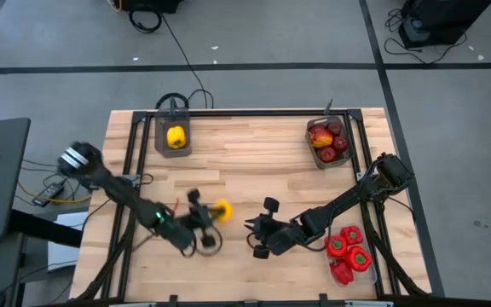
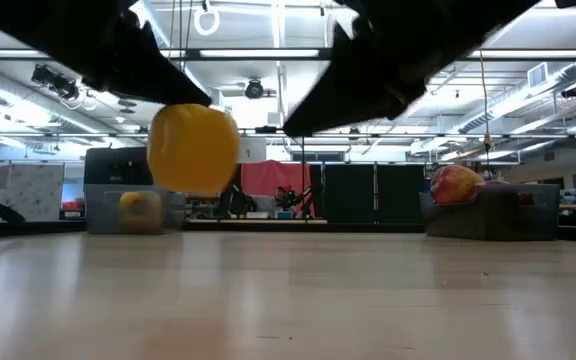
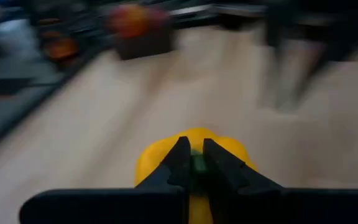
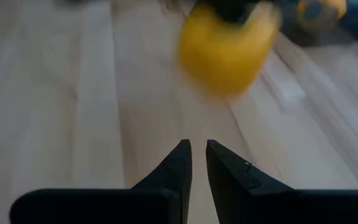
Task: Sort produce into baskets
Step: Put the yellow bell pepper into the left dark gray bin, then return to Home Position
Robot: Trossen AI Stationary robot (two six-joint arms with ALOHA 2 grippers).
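Yellow plastic fills the grip of the left hand (image 1: 207, 213): it is clamped on a yellow pepper (image 1: 222, 211), its fingers (image 3: 180, 163) pinched close together on the green stem at the pepper's top. In the low view the pepper (image 2: 193, 147) hangs clear of the wooden worktop (image 1: 254, 162), so it is lifted, not resting. Holding it by the stem keeps the bulky body free below the fingers, which I judge would make it easy to lower into a bin.

The right hand (image 1: 258, 232) waits just beside it, near the middle of the worktop, its fingers (image 4: 178, 163) nearly together with only a narrow slit between them and nothing in them. Its wrist camera looks across at the lifted pepper (image 4: 227, 46).

Farther out stand the three bins. At the far left, a grey bin (image 1: 172, 147) already holds one yellow pepper, so that is most likely where the carried one belongs. At the far right a second grey bin (image 1: 314, 158) holds dark red and red-yellow apples (image 1: 327, 141). At the near right, behind the right arm, a clear bin (image 1: 369, 256) holds red peppers (image 1: 348, 249).

No other produce lies loose on the worktop, so this pepper looks like the last item to sort.
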